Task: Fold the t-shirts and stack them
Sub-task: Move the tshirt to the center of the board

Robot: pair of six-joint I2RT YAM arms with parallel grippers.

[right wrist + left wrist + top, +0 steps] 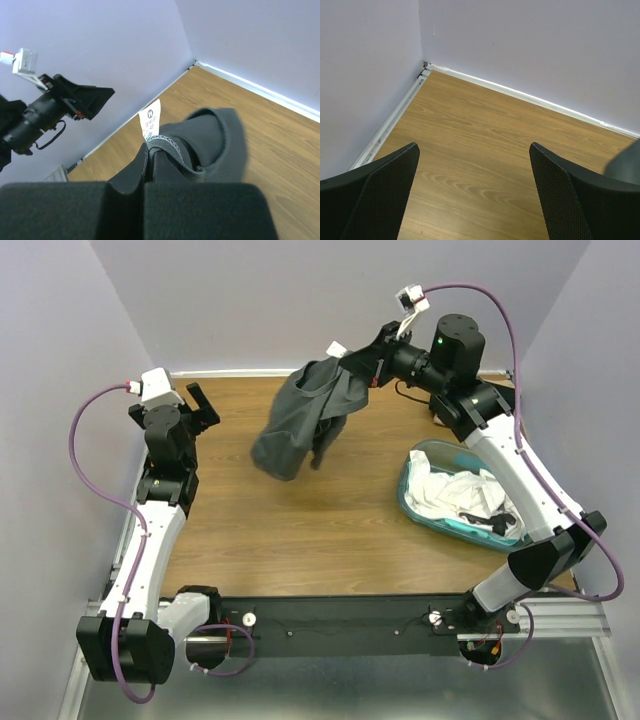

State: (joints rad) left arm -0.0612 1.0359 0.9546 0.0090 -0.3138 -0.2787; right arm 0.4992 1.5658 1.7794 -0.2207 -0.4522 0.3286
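Right claw (362, 358) pinches the grey shirt (295, 430) by its top edge in the overhead view. The cloth hangs bunched over the back of the table (300, 540), and I can't tell whether its low end touches the wood. Left claw (200, 405) waits spread and empty at far left. White shirts (450, 490) sit in the tub (405, 485) on the right. To do this well, I'd bring the left claw across to catch a second corner, so the grey shirt can be laid flat before any fold.

From the left wrist I see bare wood between wide jaws, plus a grey blur at the right edge, probably the shirt.

From the right wrist, the jaws press together on the collar beside a label (151, 120). The rest drops out of sight, so sleeves and hem are hidden.
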